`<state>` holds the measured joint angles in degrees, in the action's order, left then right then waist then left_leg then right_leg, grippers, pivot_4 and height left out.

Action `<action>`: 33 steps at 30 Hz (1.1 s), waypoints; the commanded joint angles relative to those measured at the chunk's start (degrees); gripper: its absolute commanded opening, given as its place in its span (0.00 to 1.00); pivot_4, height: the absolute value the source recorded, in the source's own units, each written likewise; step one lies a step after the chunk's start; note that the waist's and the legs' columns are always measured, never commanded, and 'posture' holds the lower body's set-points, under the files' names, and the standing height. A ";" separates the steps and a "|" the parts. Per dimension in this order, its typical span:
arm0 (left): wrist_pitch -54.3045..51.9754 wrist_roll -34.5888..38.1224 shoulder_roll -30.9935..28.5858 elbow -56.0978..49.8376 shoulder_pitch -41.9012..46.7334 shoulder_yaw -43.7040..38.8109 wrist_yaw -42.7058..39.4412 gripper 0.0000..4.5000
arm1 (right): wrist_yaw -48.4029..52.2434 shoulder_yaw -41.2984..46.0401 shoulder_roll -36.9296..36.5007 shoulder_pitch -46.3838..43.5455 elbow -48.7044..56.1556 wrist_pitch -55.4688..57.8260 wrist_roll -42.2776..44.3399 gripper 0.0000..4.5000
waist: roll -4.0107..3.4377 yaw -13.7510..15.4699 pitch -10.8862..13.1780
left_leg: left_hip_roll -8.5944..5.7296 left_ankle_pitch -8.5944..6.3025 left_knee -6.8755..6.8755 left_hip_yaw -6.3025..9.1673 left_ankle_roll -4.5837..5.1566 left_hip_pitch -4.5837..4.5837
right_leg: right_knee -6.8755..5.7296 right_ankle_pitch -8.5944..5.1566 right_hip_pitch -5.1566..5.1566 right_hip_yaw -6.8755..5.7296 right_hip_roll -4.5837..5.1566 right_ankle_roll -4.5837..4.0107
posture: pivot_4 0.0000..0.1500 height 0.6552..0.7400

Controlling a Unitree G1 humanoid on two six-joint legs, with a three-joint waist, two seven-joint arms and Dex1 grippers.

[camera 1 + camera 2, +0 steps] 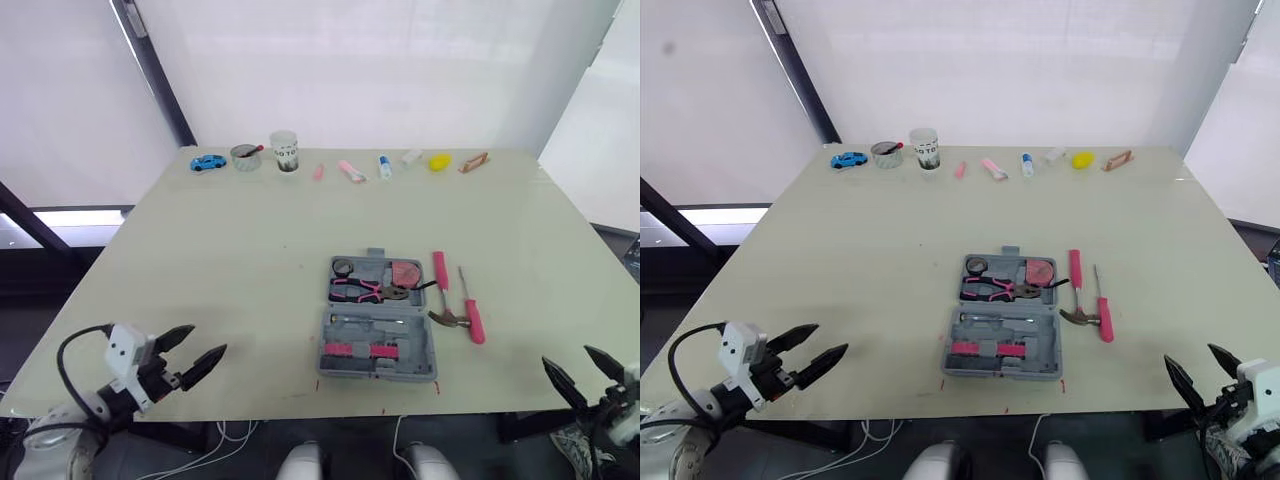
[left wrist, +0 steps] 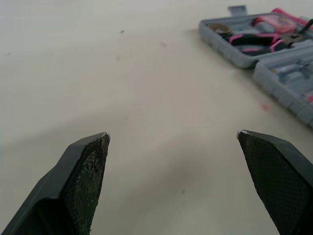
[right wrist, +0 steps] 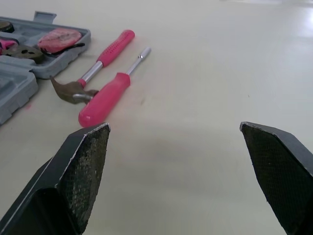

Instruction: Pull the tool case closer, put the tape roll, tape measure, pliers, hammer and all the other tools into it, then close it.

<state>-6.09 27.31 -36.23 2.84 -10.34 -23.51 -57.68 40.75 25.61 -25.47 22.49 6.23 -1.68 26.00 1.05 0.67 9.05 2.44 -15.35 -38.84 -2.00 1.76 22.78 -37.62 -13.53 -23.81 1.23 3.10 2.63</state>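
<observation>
We found the grey plastic tool case [image 1: 378, 330] lying open near the front middle of the pale cream table [image 1: 230, 250], with both halves flat. In its far half sat the small dark tape roll [image 1: 342, 267], the round pink tape measure [image 1: 405, 271] and the pink-handled pliers [image 1: 360, 290]. The near half held a row of pink and grey pieces [image 1: 365, 350] that we could not make out further. Just beside the case on its right, out on the tabletop, lay the pink-handled hammer [image 1: 440, 280] with its steel head toward the robot. Next to the hammer lay the pink-handled screwdriver [image 1: 472, 320], its shaft pointing away. The left gripper [image 1: 208, 338] hung by the table's near left edge, well apart from the case, its two black fingers [image 2: 83, 171] spread wide over bare tabletop. The right gripper [image 1: 1189, 355] was by the near right corner, its fingers [image 3: 83, 166] likewise spread wide, with the screwdriver and hammer ahead of it. Along the far edge stood a blue toy car [image 1: 208, 162], a metal tin [image 1: 245, 156], a white cup [image 1: 285, 150] and a yellow lump [image 1: 439, 162].
</observation>
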 commanded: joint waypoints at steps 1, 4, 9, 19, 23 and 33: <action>0.33 0.77 -2.36 -3.61 2.91 2.34 -3.12 0.99 | -3.51 -3.16 -0.60 -2.74 6.51 2.43 -2.46 1.00 | -0.04 -0.08 0.02 | 0.00 0.00 0.01 -0.01 0.00 0.00 | 0.00 0.00 0.00 0.01 -0.03 0.00 | 1.00 1.00; -1.39 1.51 -3.81 -5.92 5.76 5.20 -5.38 0.99 | -8.25 -6.27 -0.77 -5.93 10.06 8.06 -4.97 1.00 | -0.04 -0.04 0.02 | -0.02 0.01 0.01 -0.06 0.01 0.00 | 0.00 0.01 0.00 0.04 -0.04 0.00 | 1.00 1.00; -4.24 2.45 -4.87 -8.77 11.71 8.73 -6.69 0.99 | -13.53 -11.04 -1.02 -12.90 13.21 16.31 -8.11 1.00 | -0.02 -0.02 0.05 | -0.12 0.01 0.04 -0.10 0.01 0.04 | 0.02 0.01 -0.02 0.06 -0.06 0.00 | 1.00 1.00; -5.52 1.67 -7.41 -9.09 22.59 16.74 -13.53 0.99 | -23.00 -20.86 4.26 -26.87 10.54 31.84 -11.94 1.00 | 0.01 -0.21 0.07 | -0.20 0.01 0.08 -0.31 0.02 0.06 | 0.00 0.01 -0.02 0.06 -0.31 -0.01 | 1.00 1.00; -6.02 1.70 -7.93 -9.08 25.99 18.67 -15.66 0.99 | -27.88 -22.47 8.39 -30.60 7.91 35.21 -13.91 1.00 | 0.04 -0.58 0.10 | -0.20 0.01 0.11 -0.31 0.02 0.08 | 0.01 0.02 -0.02 0.06 -0.33 0.00 | 1.00 1.00; -8.07 2.22 -9.01 -8.98 31.06 20.91 -19.88 1.00 | -32.31 -22.56 13.83 -33.46 3.09 35.77 -15.65 0.49 | 0.05 -1.59 0.10 | -0.21 0.01 0.17 -0.28 0.02 0.09 | 0.04 0.08 -0.03 0.06 -0.35 0.14 | 1.00 1.00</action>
<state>-14.30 28.87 -44.53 -5.06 19.93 -2.42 -76.53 9.40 2.21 -12.16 -9.84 8.66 33.85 10.37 1.10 -0.93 9.16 2.23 -15.34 -38.67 -2.28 1.78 22.87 -37.59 -13.45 -23.84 1.30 2.74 2.76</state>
